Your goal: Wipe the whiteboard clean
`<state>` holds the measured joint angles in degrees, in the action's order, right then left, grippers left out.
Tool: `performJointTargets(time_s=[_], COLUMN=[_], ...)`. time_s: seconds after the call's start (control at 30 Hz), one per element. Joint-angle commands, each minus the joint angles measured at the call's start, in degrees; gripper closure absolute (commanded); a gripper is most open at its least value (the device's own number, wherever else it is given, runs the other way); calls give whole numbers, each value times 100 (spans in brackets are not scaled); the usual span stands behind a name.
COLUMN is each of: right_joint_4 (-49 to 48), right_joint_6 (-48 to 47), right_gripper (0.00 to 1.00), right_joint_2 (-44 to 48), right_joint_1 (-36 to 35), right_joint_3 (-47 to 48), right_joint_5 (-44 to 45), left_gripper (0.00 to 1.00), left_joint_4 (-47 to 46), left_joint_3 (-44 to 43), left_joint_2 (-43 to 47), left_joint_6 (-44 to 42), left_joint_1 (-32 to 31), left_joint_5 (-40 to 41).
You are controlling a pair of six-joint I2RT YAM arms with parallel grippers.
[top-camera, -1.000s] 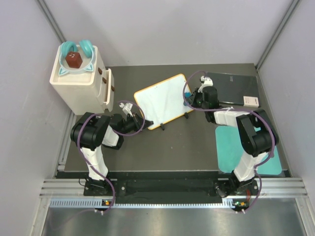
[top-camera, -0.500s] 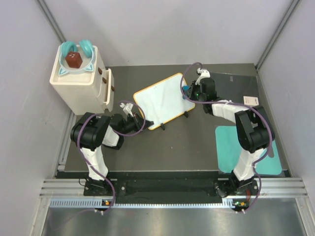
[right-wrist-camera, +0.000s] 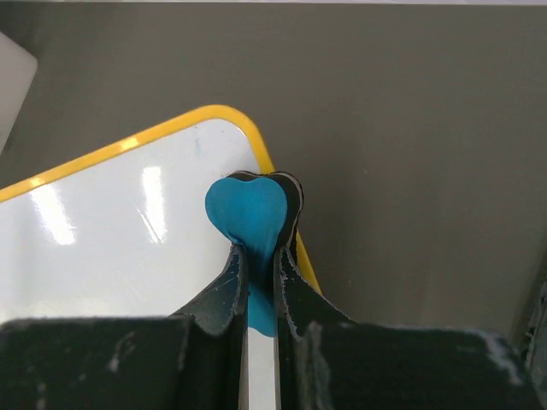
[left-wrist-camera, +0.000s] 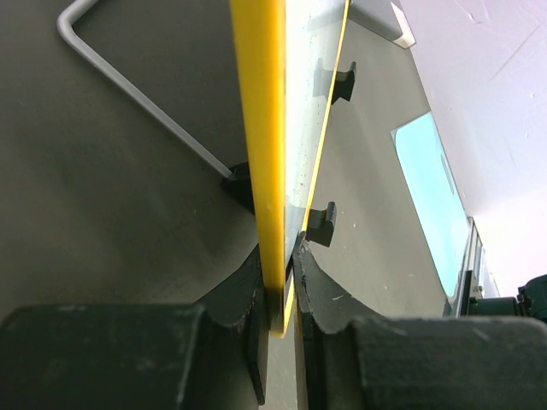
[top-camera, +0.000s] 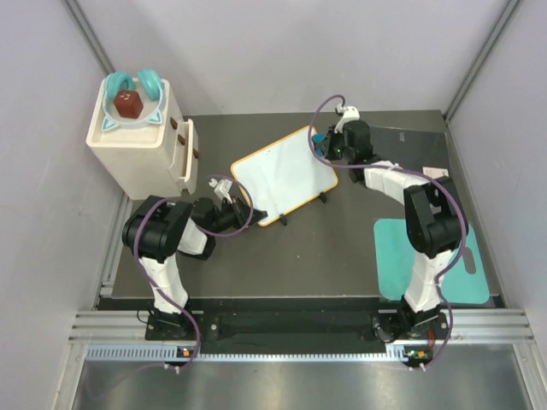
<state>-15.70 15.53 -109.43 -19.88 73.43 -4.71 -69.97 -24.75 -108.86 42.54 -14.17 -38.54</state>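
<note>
A dark grey, matte worktop [top-camera: 325, 248] carries a small rectangular whiteboard [top-camera: 285, 175] near its middle, turned at a slant. The board is glossy white inside a thin, rounded yellow frame. Two little black feet [left-wrist-camera: 320, 224] jut from one long edge, and a bent grey wire leg [left-wrist-camera: 145, 111] runs behind it.

The left claw [left-wrist-camera: 278, 282] is clamped on the frame at the board's left edge, steadying it. The right claw [right-wrist-camera: 261, 256] is pinched tight on a flat, blue, heart-shaped eraser [right-wrist-camera: 248, 209]. The eraser sits over the board's far right corner, right at the frame. Whether it presses on the surface cannot be told.

From here, the eraser could likely slide off the corner, since it sits so close to the edge. Hard pressure on the slick surface might twist the board in the left claw's narrow grip, or fold the wire leg. The thin eraser could also tilt between the fingers.
</note>
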Motion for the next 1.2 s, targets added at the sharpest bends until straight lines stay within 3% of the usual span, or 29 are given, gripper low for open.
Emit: performJointTargets(time_s=[0.0, 0.1, 0.27, 0.67, 1.17], right_joint_4=[137, 778, 587, 357, 639], right_joint_6=[-208, -243, -199, -639, -648], right_gripper=[100, 100, 100, 100, 100], right_joint_2=[-254, -570, -545, -474, -659], right_joint_1=[72, 54, -112, -1518, -2485], right_joint_3=[689, 1243, 972, 602, 454], right_joint_5=[-712, -1258, -1463, -619, -373], left_gripper=[100, 100, 100, 100, 100], left_joint_4=[1328, 1390, 1425, 1636, 1742], left_joint_3=[146, 129, 120, 58, 32], left_joint_2=[-127, -83, -92, -48, -13], left_joint_6=[-554, -616, -625, -791, -862], left_joint_1=[-103, -129, -147, -235, -279], left_joint_5=[277, 347, 356, 400, 444])
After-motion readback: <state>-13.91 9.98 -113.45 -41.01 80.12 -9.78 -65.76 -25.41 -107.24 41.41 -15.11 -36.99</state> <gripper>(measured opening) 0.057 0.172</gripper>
